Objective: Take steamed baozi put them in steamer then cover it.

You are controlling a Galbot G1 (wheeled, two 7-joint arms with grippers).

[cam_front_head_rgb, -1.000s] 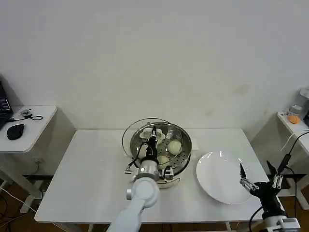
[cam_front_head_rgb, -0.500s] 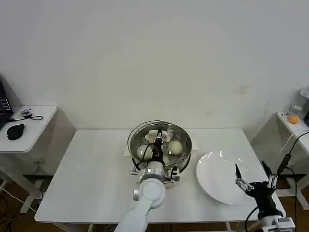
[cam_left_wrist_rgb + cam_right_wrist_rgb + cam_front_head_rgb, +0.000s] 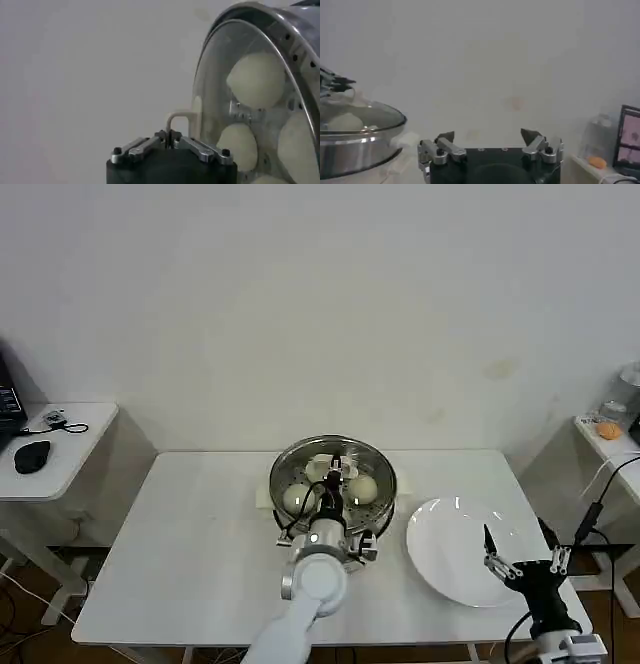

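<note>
Our left gripper (image 3: pixel 334 476) sits over the middle of the steamer (image 3: pixel 333 484), its fingers pinched together on the handle (image 3: pixel 179 119) of the cover (image 3: pixel 332 466). In the left wrist view we see the two fingers (image 3: pixel 145 146) meeting at a point on the thin loop of that handle, with the glass of the cover just beyond. The cover lies on top of the steamer, its metal rim lining up with the pot's rim all the way round as far as we can tell from the head view.

Through the glass we see the baozi (image 3: pixel 362 487) resting on the perforated tray inside; three show clearly in the left wrist view, and a fourth peeks in at the edge. The steamer stands on the white table (image 3: pixel 180 554), toward its far middle.

Our right gripper (image 3: pixel 520 558) hangs at the table's near right corner, well apart from the steamer, with its fingers spread wide. It is just beside the near right edge of a white plate (image 3: pixel 455 549), which lies flat on the table to the right of the steamer. From the right wrist view we look across at the steamer's side, with the cover seated on it.
</note>
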